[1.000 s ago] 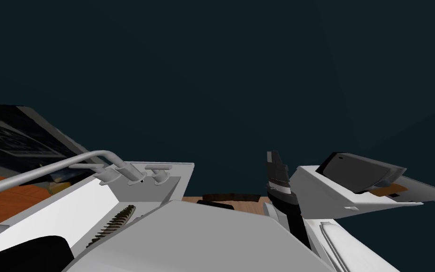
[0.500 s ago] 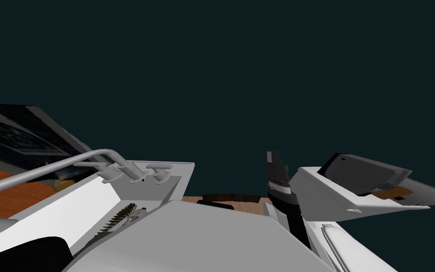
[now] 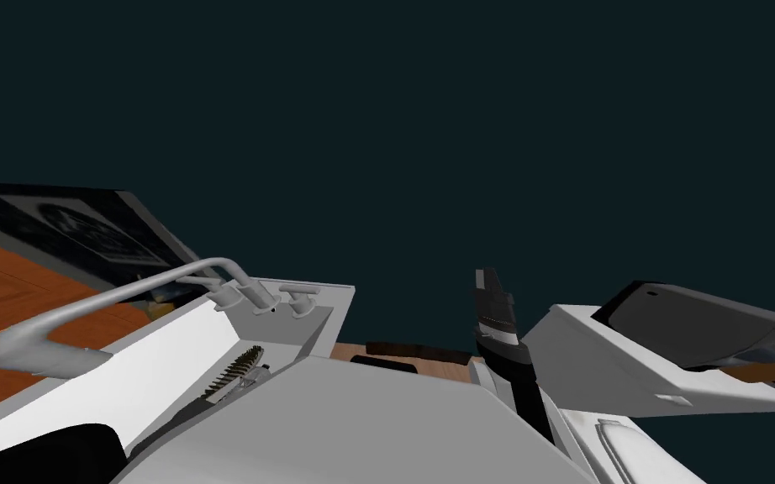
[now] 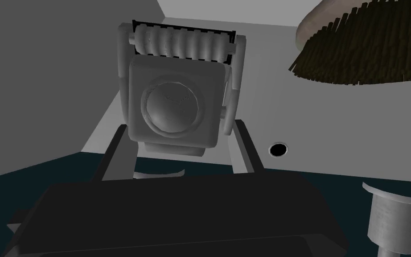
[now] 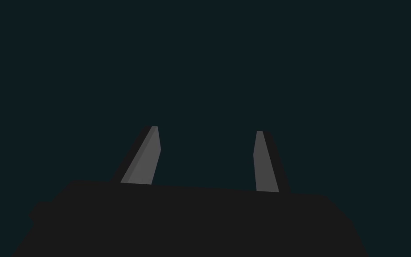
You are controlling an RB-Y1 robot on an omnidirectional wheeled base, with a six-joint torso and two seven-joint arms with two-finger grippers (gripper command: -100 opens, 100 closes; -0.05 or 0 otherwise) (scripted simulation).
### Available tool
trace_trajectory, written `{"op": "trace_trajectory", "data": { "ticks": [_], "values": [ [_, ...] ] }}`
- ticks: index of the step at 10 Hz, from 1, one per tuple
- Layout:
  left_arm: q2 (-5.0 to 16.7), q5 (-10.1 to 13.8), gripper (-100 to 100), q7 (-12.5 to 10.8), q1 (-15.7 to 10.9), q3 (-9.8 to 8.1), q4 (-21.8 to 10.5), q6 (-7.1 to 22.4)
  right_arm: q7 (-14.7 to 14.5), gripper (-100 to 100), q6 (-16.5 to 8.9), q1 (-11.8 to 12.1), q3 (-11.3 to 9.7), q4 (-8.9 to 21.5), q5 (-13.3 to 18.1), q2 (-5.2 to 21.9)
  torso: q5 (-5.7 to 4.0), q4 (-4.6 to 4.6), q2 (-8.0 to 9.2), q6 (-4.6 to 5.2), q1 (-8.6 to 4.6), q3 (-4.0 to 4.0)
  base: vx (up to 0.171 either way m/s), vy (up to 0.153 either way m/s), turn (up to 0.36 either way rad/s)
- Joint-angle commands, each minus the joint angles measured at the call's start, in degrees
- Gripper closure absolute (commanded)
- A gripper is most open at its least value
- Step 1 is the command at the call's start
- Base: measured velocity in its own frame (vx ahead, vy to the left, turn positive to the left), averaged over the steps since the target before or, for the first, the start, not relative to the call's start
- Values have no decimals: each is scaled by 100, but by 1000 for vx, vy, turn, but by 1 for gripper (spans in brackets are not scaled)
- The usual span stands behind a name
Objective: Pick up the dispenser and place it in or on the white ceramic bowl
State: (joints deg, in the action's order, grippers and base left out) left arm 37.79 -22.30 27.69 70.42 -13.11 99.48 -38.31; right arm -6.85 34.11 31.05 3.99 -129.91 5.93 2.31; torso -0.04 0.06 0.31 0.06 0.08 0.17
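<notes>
Inventory

- Dispenser [image 4: 173,102]: one. Grey, with a square body, a round dome on the face turned to the left wrist camera, and a ribbed roller across its far end. It sits between the fingers of the left gripper, in front of the sink's white wall.
- Left gripper [image 4: 180,124]: one. Its two fingers [image 4: 116,149] stand against the dispenser's two sides and clasp it.
- Right gripper [image 5: 207,129]: one. Its two fingers are spread wide with nothing between them. In the head view the right arm [image 3: 495,315] is raised on the robot's right, in front of the dark teal wall [image 3: 461,126].
- Sink [image 4: 289,111]: one. White, with one small dark round hole [image 4: 278,150] in its wall, just beside the right-hand finger.
- Brush [image 4: 360,49]: one. Dark bristles on a pale head, near the dispenser but apart from it. In the head view it lies inside the sink [image 3: 230,378].
- Faucet [image 3: 125,294]: one. Grey, with a long curved spout.
- Grey post [image 4: 392,218]: one. Short and round, near the gripper's body.
- Floor [image 3: 7,286]: orange-brown wood, beyond the sink.
</notes>
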Motion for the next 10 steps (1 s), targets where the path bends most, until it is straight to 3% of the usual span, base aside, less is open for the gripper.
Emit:
{"op": "trace_trajectory", "data": {
  "ticks": [1,3,7,10],
  "values": [
    [47,-40,100,41,50,-59,187,-133,0,0,0,0,0,0,0,0,0,0,0,0,0,0,-118,94,62],
    [-42,-8,100,125,28,-106,316,-306,0,0,0,-1,0,0,0,0,2,5,17,5,2,11,-152,78,6],
    [-360,77,100,327,-77,-58,466,-586,0,0,0,-3,-1,0,0,0,3,12,82,-17,-11,45,-231,68,-18],
    [-544,134,100,432,-147,-21,525,-722,0,0,0,0,-1,0,0,0,8,-5,210,-124,-55,102,-158,31,-9]
  ]
}}
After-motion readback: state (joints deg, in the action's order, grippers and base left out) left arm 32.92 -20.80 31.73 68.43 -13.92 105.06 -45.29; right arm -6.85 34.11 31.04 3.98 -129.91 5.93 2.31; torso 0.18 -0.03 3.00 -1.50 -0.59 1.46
